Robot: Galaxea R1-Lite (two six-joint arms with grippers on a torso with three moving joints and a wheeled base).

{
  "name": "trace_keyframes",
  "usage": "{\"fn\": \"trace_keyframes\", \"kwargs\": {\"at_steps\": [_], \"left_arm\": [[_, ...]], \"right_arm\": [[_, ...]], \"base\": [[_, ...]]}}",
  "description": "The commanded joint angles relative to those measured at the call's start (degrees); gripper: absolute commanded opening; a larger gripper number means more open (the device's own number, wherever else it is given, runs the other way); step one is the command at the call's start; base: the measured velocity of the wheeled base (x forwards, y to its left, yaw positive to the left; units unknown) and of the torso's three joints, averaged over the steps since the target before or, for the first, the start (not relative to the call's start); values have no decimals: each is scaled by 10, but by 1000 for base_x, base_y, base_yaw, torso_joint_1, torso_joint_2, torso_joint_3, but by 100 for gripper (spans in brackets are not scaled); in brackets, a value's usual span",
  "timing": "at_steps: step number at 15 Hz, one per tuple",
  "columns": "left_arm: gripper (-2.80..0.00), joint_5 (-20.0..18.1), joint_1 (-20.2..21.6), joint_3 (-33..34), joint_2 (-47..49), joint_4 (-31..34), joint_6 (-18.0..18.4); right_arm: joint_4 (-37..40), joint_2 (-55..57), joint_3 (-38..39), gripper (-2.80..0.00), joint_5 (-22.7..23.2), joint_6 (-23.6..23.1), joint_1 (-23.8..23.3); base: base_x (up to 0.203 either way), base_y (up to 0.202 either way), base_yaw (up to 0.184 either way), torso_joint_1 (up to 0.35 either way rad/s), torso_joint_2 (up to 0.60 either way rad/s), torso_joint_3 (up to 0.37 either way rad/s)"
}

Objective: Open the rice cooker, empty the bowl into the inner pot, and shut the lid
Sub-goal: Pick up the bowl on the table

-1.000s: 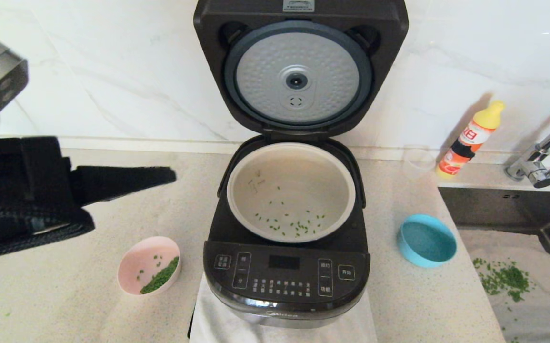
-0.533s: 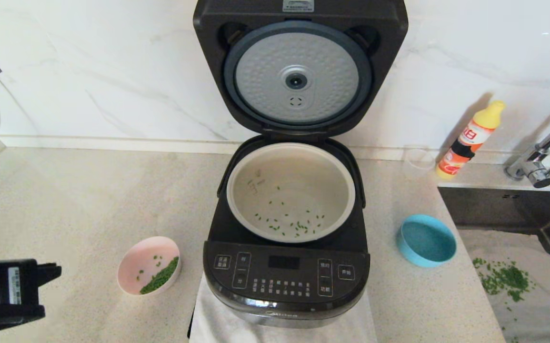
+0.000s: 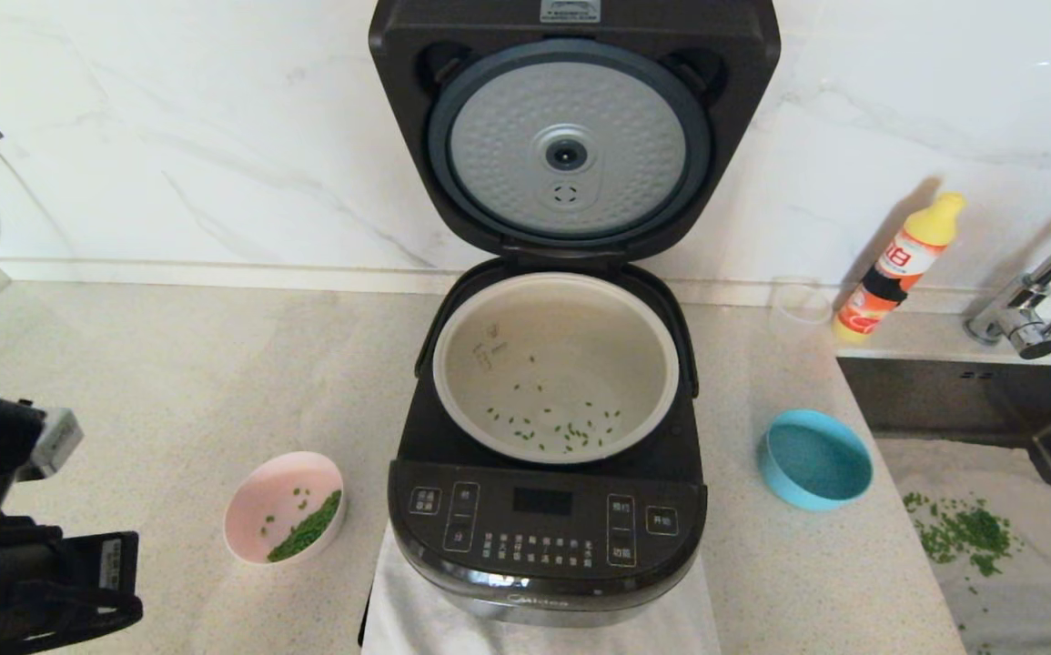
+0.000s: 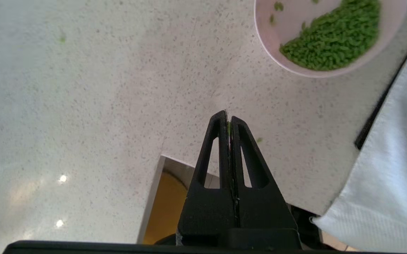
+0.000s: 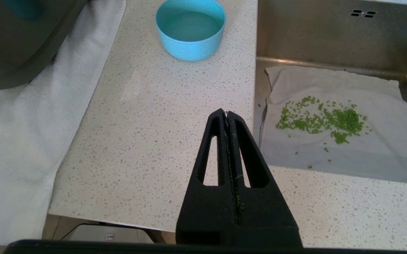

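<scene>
The black rice cooker [image 3: 548, 537] stands mid-counter with its lid [image 3: 570, 146] swung upright, dimpled silver underside facing me. A few green grains lie in the pale inner pot [image 3: 570, 337]. A pink bowl [image 3: 284, 505] with a heap of green grains sits left of the cooker, and its rim [image 4: 266, 38] shows beyond my left gripper [image 4: 227, 114]. That gripper is shut and empty, low over the counter's front edge. My left arm [image 3: 25, 582] fills the lower left corner. An empty blue bowl [image 3: 814, 459] sits right of the cooker. My right gripper [image 5: 227, 113] hangs shut and empty, short of the blue bowl [image 5: 190, 30].
A white towel [image 3: 416, 619] lies under the cooker. A sink [image 3: 971, 400] at the right holds a cloth strewn with green grains [image 3: 962, 532]. A yellow bottle [image 3: 898, 264], a clear cup [image 3: 800, 305] and a faucet [image 3: 1025, 309] stand along the back right.
My left arm has dropped from a raised reach at the upper left down to the lower left corner by the counter's front edge. Cooker, bowls and lid have not moved.
</scene>
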Motion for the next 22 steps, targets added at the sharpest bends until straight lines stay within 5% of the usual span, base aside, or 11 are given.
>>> {"fn": "trace_keyframes", "kwargs": {"at_steps": [1,5,6,7,11,18,22], "left_arm": [[-280,-14,8,-1,52,-8,1],[-280,-34,51,-2,108,-39,42],[-185,-52,74,-2,114,-56,53],[0,-74,96,-2,118,-75,64],[0,-96,153,-25,167,-105,96],[0,-173,159,-21,218,-175,101],[0,-174,174,-29,261,-182,106]], "right_arm": [[0,0,0,-280,0,0,0],[0,0,0,-280,0,0,0],[0,0,0,-280,0,0,0],[0,0,0,-280,0,0,0],[0,0,0,-280,0,0,0],[0,0,0,-280,0,0,0],[0,0,0,-280,0,0,0]], "base": [[0,0,0,0,0,0],[0,0,0,0,0,0],[0,0,0,0,0,0],[0,0,0,0,0,0],[0,0,0,0,0,0],[0,0,0,0,0,0],[0,0,0,0,0,0]]}}
